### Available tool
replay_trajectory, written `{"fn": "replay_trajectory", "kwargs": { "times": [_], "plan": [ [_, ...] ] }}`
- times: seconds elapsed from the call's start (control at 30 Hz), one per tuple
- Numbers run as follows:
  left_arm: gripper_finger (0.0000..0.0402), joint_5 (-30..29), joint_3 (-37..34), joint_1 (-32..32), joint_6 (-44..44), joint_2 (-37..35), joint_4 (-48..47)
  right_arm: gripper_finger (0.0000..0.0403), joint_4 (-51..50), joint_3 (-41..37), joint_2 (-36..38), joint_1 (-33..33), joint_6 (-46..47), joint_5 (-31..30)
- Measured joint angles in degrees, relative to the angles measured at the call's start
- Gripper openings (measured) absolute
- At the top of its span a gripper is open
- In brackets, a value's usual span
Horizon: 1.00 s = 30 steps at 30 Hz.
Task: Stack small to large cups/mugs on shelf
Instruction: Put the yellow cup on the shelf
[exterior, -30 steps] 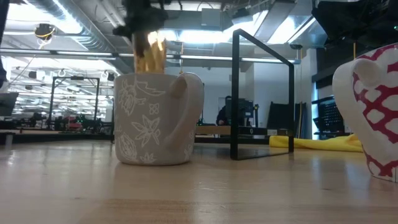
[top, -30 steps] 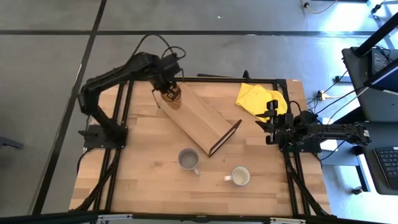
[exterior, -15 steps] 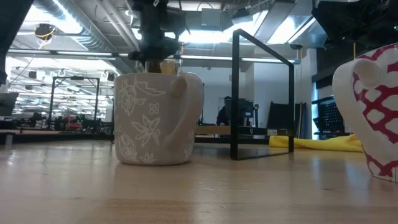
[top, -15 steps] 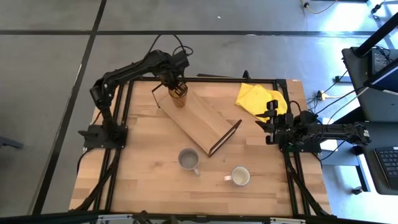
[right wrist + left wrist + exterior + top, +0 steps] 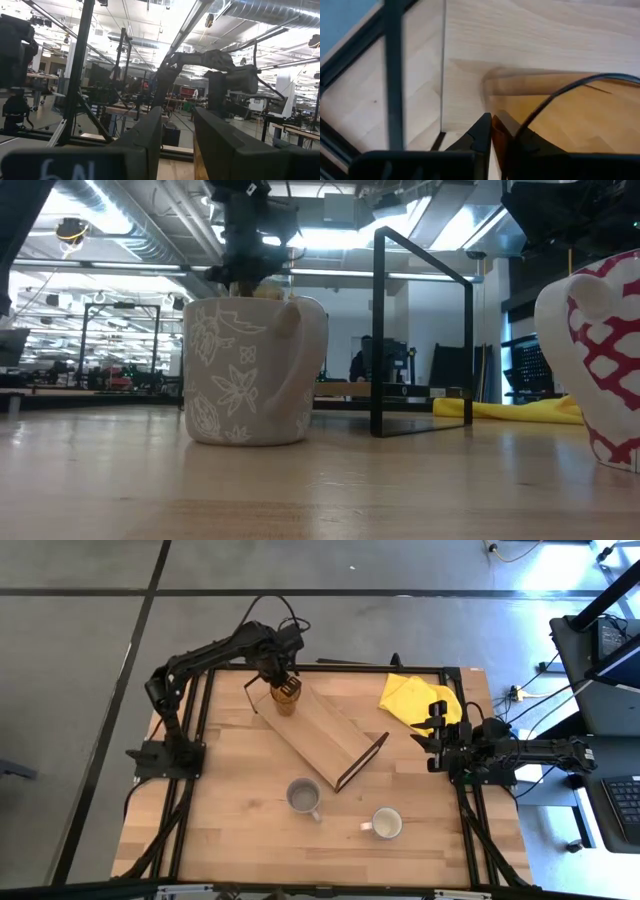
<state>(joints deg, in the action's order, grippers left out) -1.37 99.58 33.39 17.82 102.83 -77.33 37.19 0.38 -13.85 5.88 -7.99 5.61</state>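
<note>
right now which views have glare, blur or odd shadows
High view: bright glare washes the floor at top right. Low view: the white mug at the edge is soft. Left wrist view: the amber tumbler is close and blurred, casting a tinted shadow on the shelf.

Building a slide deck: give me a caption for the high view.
Left gripper sets the amber tumbler on the shelf end; grey mug and white mug wait on the table.

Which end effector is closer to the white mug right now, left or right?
Right. The right end effector waits at the table's right edge, just up from the white mug. The left end effector is across the table at the shelf's far end, gripping the tumbler.
</note>
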Motion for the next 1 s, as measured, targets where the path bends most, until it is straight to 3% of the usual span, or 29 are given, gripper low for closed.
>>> {"fn": "replay_trajectory", "kwargs": {
  "times": [0.63, 1.0],
  "plan": [
    [0.0032, -0.75, -0.1, -1.82, -0.02, -0.53, 2.39, 0.0117, 0.0, 0.0, 0.0, 0.01, 0.0, 0.0],
    [0.0032, -1.12, -0.12, -5.09, 3.12, -12.06, 3.47, 0.0117, -0.11, 0.0, -0.02, 0.0, 0.0, 0.0]
  ]
}}
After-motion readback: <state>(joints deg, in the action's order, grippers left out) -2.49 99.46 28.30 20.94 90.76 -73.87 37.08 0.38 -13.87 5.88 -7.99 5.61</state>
